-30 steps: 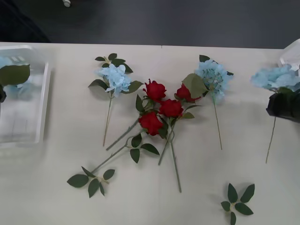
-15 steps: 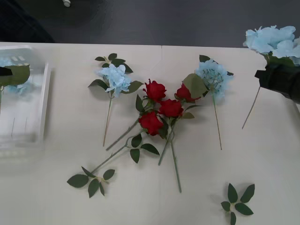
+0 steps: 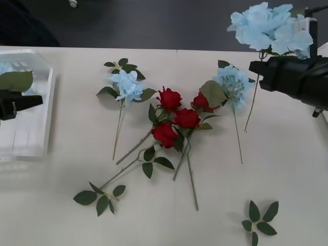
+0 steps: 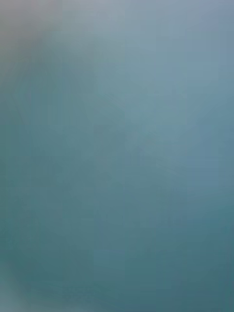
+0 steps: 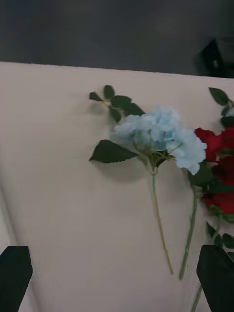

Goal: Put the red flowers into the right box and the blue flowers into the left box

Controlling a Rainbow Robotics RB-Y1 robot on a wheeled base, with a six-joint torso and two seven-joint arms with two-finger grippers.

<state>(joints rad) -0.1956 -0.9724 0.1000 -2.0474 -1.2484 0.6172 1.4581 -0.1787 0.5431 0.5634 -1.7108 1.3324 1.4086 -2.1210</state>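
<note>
Blue flower (image 3: 272, 26) pinched aloft in right gripper (image 3: 259, 67) at table's right, left gripper (image 3: 23, 100) spread nr left box (image 3: 48, 110); red flowers (image 3: 177, 117) + two blues unsorted mid-table.

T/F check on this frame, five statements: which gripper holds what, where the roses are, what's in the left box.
1. The right gripper holds a blue flower off the table. True.
2. The red flowers are in the left box. False: they lie mid-table.
3. The left gripper is open. True.
4. Every blue flower is boxed. False: two lie on the table.
5. The left gripper grips a rose. False: it's empty.
</note>
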